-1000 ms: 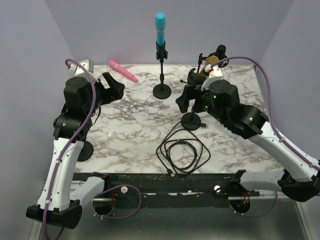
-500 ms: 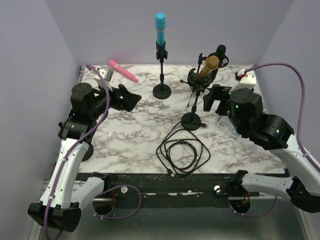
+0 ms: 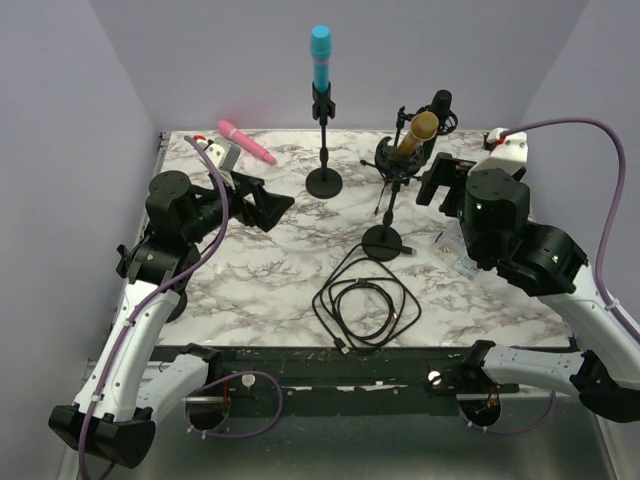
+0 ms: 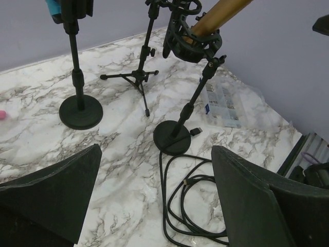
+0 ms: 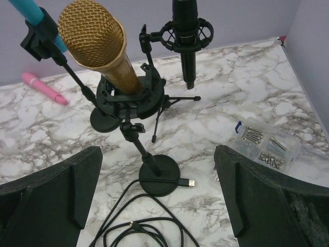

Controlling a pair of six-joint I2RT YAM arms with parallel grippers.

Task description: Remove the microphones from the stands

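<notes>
A gold microphone [image 3: 421,128] sits tilted in a black shock mount on a round-base stand [image 3: 385,243] at the table's middle right. It also shows in the right wrist view [image 5: 97,41] and in the left wrist view [image 4: 221,9]. My right gripper [image 3: 440,182] is open and empty, just right of the mount and apart from it; in its own view [image 5: 158,152] the stand lies between the jaws, farther off. My left gripper [image 3: 268,203] is open and empty, well left of the stand [image 4: 172,138].
A blue microphone [image 3: 320,55] stands on a second round-base stand [image 3: 324,182] at the back. A black condenser microphone [image 3: 441,105] sits on a tripod. A pink microphone [image 3: 245,142] lies back left. A coiled black cable [image 3: 365,300] lies in front. A clear screw box [image 3: 462,262] lies right.
My left gripper has moved right toward the table's middle. My right gripper has pulled back to the right, off the gold microphone's stand, and now faces it.
</notes>
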